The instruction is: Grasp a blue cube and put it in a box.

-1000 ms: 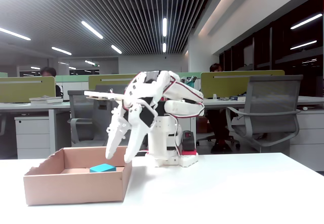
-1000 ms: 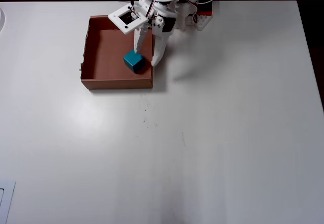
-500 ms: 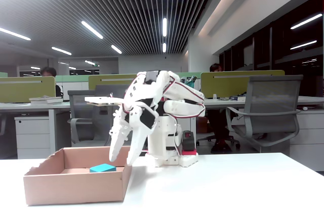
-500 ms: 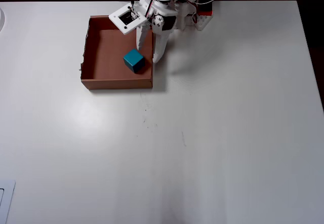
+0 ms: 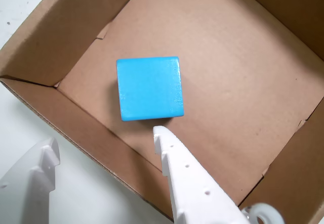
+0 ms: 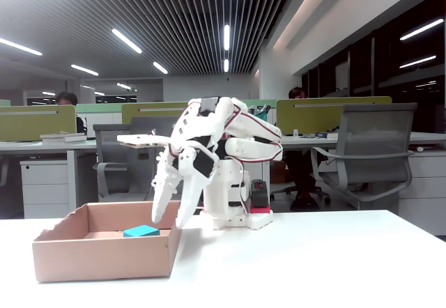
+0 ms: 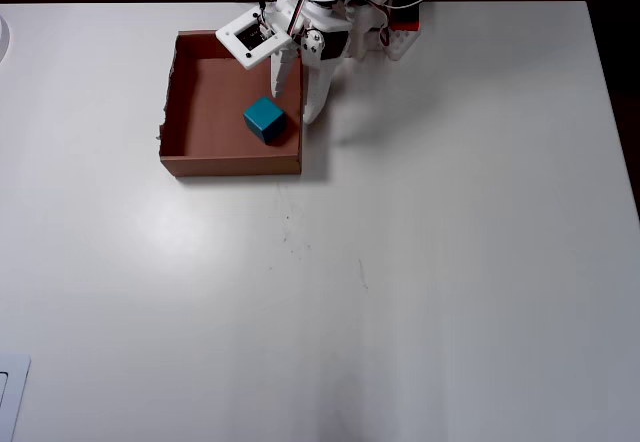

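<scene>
The blue cube [image 5: 149, 88] rests flat on the floor of the brown cardboard box [image 5: 238, 72], apart from every wall. In the overhead view the cube [image 7: 265, 118] sits in the box [image 7: 230, 165] toward its right wall. My white gripper [image 7: 293, 107] hangs open and empty above that wall, one finger over the box's inside and the other outside it. In the wrist view the gripper [image 5: 105, 137] straddles the near wall, and one finger [image 5: 187, 183] points at the cube without touching it. From the fixed view the gripper [image 6: 171, 221] stays above the box [image 6: 104, 256], where only the top of the cube [image 6: 141, 231] shows.
The arm's base [image 7: 395, 32] stands at the far edge of the white table [image 7: 420, 262], right of the box. A flat pale object [image 7: 8, 397] lies at the table's lower left corner. Office desks and a grey chair [image 6: 362, 155] are behind the table.
The open gripper has barely moved. The cube has stayed where it lay in the box.
</scene>
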You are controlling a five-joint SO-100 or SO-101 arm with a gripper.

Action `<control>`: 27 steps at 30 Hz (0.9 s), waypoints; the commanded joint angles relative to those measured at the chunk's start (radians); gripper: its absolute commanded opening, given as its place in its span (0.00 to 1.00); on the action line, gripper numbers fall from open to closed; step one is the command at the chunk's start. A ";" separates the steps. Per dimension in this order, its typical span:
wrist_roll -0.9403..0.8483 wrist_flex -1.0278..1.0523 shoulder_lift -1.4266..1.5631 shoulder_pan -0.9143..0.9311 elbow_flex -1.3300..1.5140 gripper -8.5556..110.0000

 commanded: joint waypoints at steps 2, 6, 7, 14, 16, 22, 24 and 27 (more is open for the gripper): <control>-0.003 -0.006 0.008 0.008 -0.006 0.28; -0.008 -0.018 0.008 0.015 -0.006 0.28; -0.008 -0.018 0.008 0.015 -0.006 0.28; -0.002 -0.018 0.008 0.020 -0.006 0.28; -0.002 -0.017 0.009 0.020 -0.005 0.28; -0.003 -0.005 0.009 0.032 -0.005 0.28; -0.005 -0.008 0.009 0.032 -0.005 0.28; -0.006 -0.011 0.009 0.031 -0.005 0.28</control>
